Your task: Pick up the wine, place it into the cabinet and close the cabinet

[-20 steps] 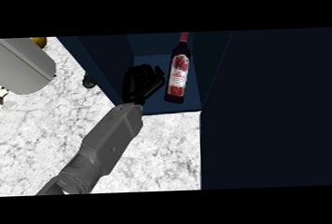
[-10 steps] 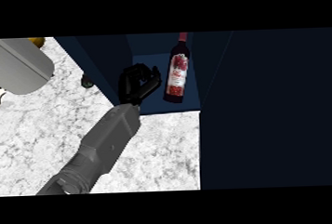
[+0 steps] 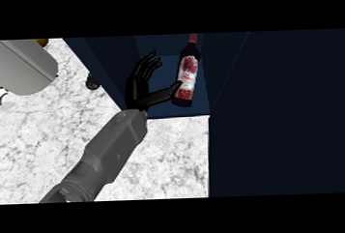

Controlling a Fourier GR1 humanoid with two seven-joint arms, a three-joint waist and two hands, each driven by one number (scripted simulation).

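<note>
The wine bottle (image 3: 186, 77), dark red with a red-and-white label, stands inside the dark blue cabinet (image 3: 168, 111), on its floor near the right wall. My left hand (image 3: 138, 85) is just left of the bottle inside the cabinet's opening. Its fingers are straight and spread, pointing away from me, and only the thumb touches the bottle's lower part. The grey forearm (image 3: 109, 149) runs from the lower left across the marble counter (image 3: 33, 138). The right hand does not show.
A broad dark blue panel (image 3: 282, 114) fills the view's right side, next to the cabinet's opening. A large grey rounded object (image 3: 16, 66) lies at the upper left, with a yellow thing (image 3: 41, 43) behind it and a small black knob (image 3: 93, 83) beside the cabinet's left wall.
The left hand's fingers have uncurled and spread, and the hand has stayed about where it was beside the bottle. The bottle has stayed where it stands.
</note>
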